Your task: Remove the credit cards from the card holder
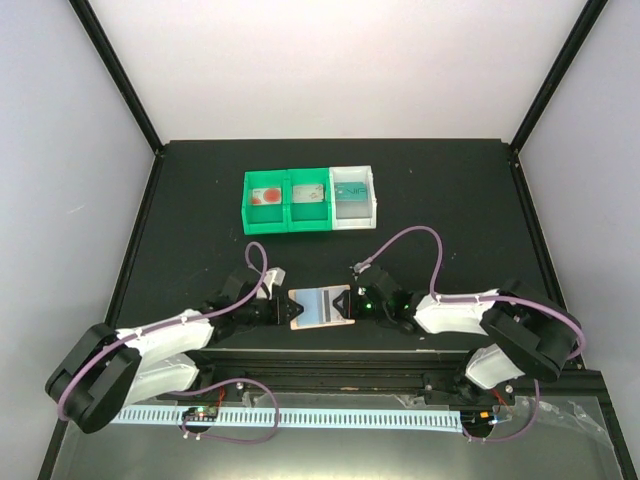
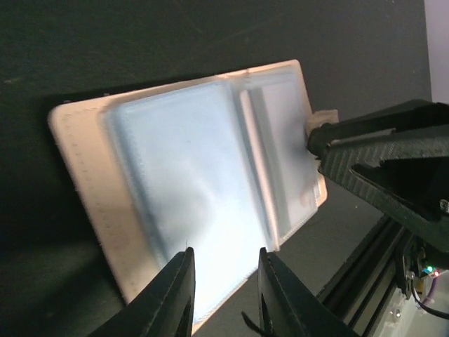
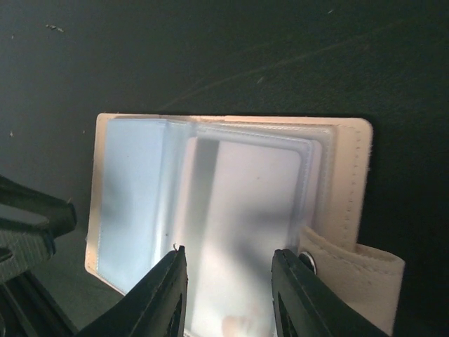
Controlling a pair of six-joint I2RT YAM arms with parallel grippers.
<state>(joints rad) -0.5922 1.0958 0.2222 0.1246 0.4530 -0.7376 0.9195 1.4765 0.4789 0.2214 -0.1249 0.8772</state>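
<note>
The tan card holder (image 1: 320,307) lies open on the black table between my two grippers, its blue-grey clear sleeves facing up. My left gripper (image 1: 284,309) is at its left edge and my right gripper (image 1: 353,303) at its right edge. In the left wrist view the holder (image 2: 203,175) takes up the middle of the frame and the open left gripper (image 2: 224,254) hovers over its near sleeve. In the right wrist view the open right gripper (image 3: 228,251) sits over a pale sleeve of the holder (image 3: 238,196), beside the snap tab (image 3: 354,270). I cannot tell whether a card is inside it.
Three bins stand at the back. A green bin (image 1: 248,210) holds a white-and-red card (image 1: 266,196). A second green bin (image 1: 309,222) holds a grey card (image 1: 310,192). A white bin (image 1: 375,205) holds a teal card (image 1: 352,196). A metal rail (image 1: 330,355) runs along the near edge.
</note>
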